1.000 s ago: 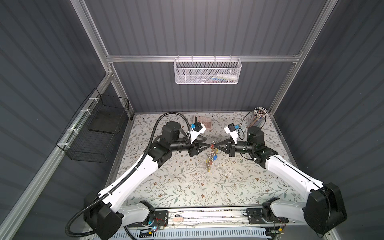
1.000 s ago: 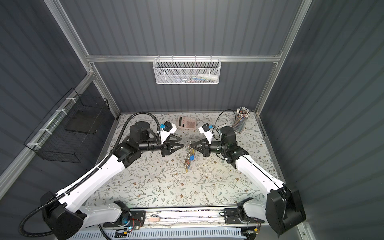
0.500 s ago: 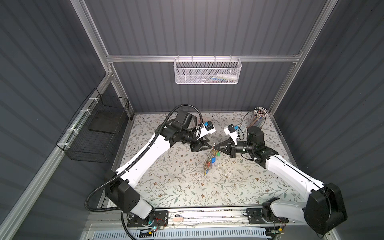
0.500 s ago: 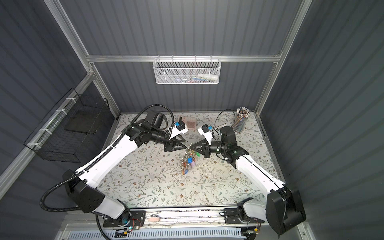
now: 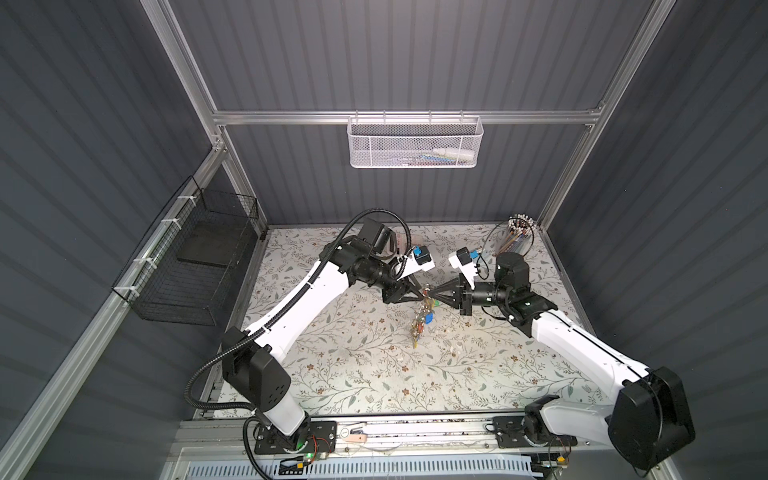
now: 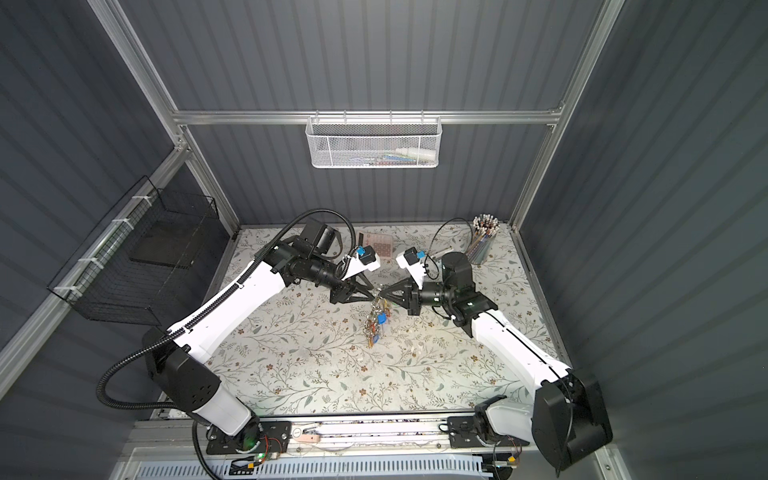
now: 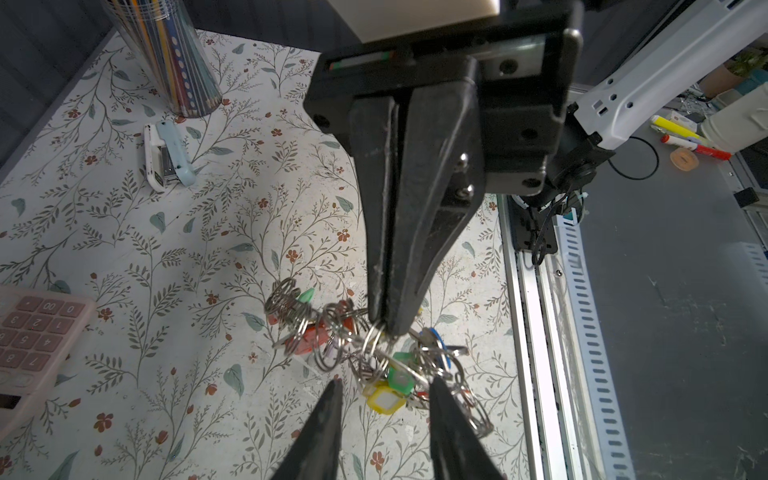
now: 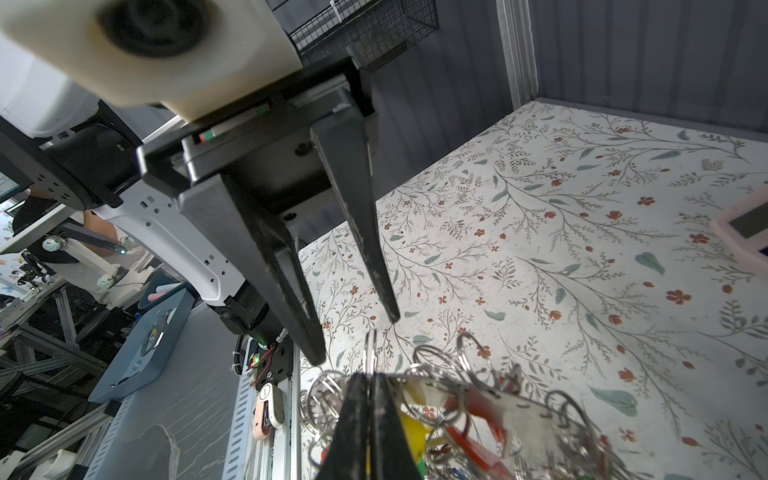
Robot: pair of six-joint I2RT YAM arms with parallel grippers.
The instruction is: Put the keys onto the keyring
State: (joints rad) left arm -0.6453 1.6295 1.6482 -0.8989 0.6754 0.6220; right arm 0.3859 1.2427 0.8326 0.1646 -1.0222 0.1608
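1. Right gripper (image 5: pixel 432 294): jaws pressed together, pinching a ring atop the keyring (image 5: pixel 422 322) bunch.
2. Left gripper (image 5: pixel 419 293): jaws spread, nothing gripped, at 9 o'clock of that pinch, tips just beside it.
3. Keyring hangs above mid-table, keys (image 7: pixel 384 401) trailing toward 6 o'clock.

calculator (image 7: pixel 41 340), keys 00, 0, 1

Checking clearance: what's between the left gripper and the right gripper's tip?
In the left wrist view, the keyring with its split rings hangs from the shut right gripper; a yellow tag sits between the fingers of the open left gripper.
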